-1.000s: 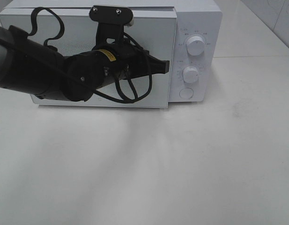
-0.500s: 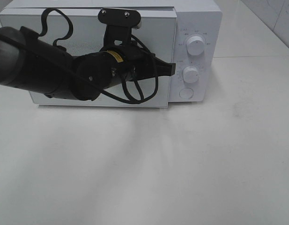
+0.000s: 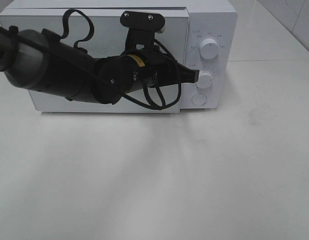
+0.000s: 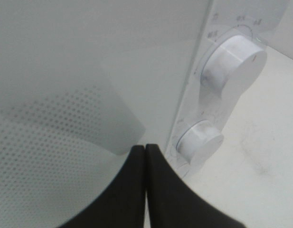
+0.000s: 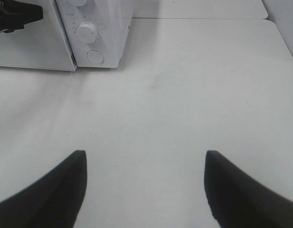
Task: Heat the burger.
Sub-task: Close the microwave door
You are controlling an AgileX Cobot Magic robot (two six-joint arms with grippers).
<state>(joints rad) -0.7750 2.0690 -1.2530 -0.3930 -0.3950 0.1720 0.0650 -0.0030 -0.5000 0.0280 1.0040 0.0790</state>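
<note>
The burger is hidden in every view. A white microwave [image 3: 214, 20] stands at the back of the table, and its door [image 3: 169, 40] looks slightly ajar. My left gripper [image 3: 194, 76] is shut with nothing in it. Its tip sits in front of the control panel, right beside the lower knob [image 3: 205, 80]. In the left wrist view the joined fingertips [image 4: 145, 148] point just beside that lower knob [image 4: 199, 140], with the upper knob [image 4: 234, 64] beyond it. My right gripper [image 5: 145, 154] hangs open over bare table, well away from the microwave [image 5: 106, 33].
A round door button [image 3: 199, 99] sits below the lower knob, and the upper knob [image 3: 209, 48] above it. The left arm's black body and cables [image 3: 69, 75] stretch across the front of the door. White tabletop [image 3: 169, 175] spreads out before the microwave.
My left arm has moved to the right across the door front, so its shut tip went from the door's right edge to the lower knob. The right gripper has not moved.
</note>
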